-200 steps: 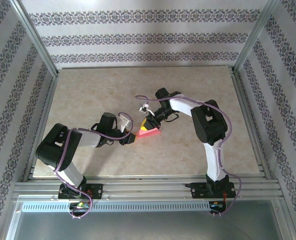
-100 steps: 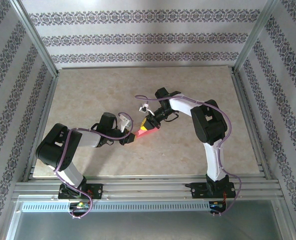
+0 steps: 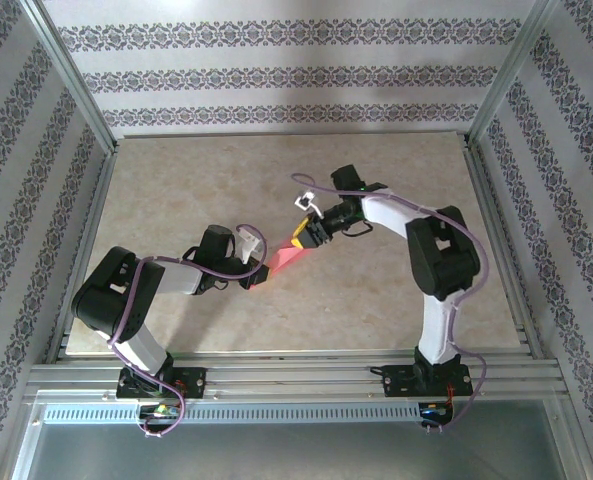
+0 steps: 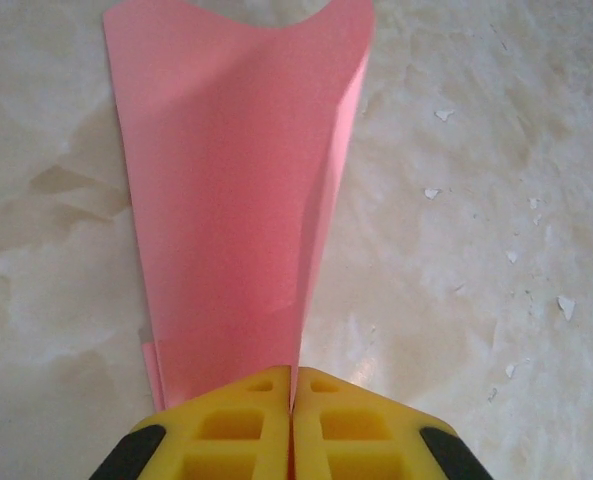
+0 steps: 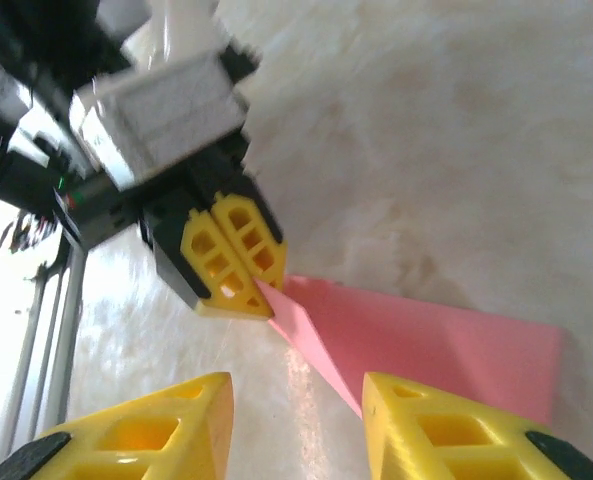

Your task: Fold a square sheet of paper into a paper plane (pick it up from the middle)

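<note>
The square sheet of paper is folded into a narrow pink paper plane (image 3: 288, 260) that lies near the middle of the table. It widens away from my left gripper (image 3: 259, 272), whose yellow jaws are shut on its narrow end (image 4: 293, 400). In the left wrist view the paper plane (image 4: 236, 190) fans out ahead with a crease along its right side. My right gripper (image 3: 304, 238) hovers just beyond the plane's wide end, open, with nothing between its fingers (image 5: 296, 390). From the right wrist I see the paper plane (image 5: 426, 345) and the left gripper (image 5: 241, 270) pinching its tip.
The marble-patterned table (image 3: 176, 190) has aluminium rails along its edges (image 3: 276, 370) and patterned walls round it. Small white specks (image 4: 566, 305) lie on the surface to the right of the paper.
My right gripper has opened, let go of the paper and drawn back up and to the right. The left gripper has closed fully on the narrow end.
</note>
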You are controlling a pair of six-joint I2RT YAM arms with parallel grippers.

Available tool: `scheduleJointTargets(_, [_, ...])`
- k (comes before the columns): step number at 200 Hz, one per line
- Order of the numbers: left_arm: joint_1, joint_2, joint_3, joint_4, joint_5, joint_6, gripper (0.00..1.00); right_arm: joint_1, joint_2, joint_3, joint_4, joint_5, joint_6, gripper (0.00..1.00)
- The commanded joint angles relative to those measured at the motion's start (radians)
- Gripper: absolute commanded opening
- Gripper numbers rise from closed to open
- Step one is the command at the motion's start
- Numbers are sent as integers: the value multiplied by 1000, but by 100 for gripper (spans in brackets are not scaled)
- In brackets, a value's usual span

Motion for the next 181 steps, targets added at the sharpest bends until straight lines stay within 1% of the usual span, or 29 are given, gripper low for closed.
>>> scheduleJointTargets(1, [-18, -28, 2, 32, -36, -44, 8, -20, -99, -79, 246, 88, 301, 41])
scheduleJointTargets(8, [-20, -26, 5, 26, -42, -58, 8, -22, -122, -96, 272, 120, 366, 41])
scheduleJointTargets(24, [-25, -27, 15, 6, -66, -97, 6, -16, -176, -144, 311, 245, 521, 41])
scheduleJointTargets(42, [-27, -28, 19, 1, -80, -147, 4, -10, -230, -200, 338, 333, 693, 39])
scheduleJointTargets(66, [-31, -20, 22, 3, -82, -207, 4, 21, -312, -324, 465, 404, 894, 38])
scheduleJointTargets(83, [-31, -13, 22, 10, -75, -241, 4, 44, -340, -399, 561, 425, 1022, 38])
scheduleJointTargets(106, [-32, -8, 22, 24, -71, -287, 4, 82, -358, -458, 609, 477, 1113, 38])
scheduleJointTargets(118, [-32, -8, 23, 28, -80, -313, 4, 97, -359, -473, 625, 482, 1157, 38])
scheduleJointTargets(145, [-32, 0, 37, -3, -103, -367, 3, 140, -355, -509, 684, 511, 1275, 35])
scheduleJointTargets(181, [-33, 15, 59, -38, -113, -425, 3, 193, -337, -537, 757, 561, 1380, 34])
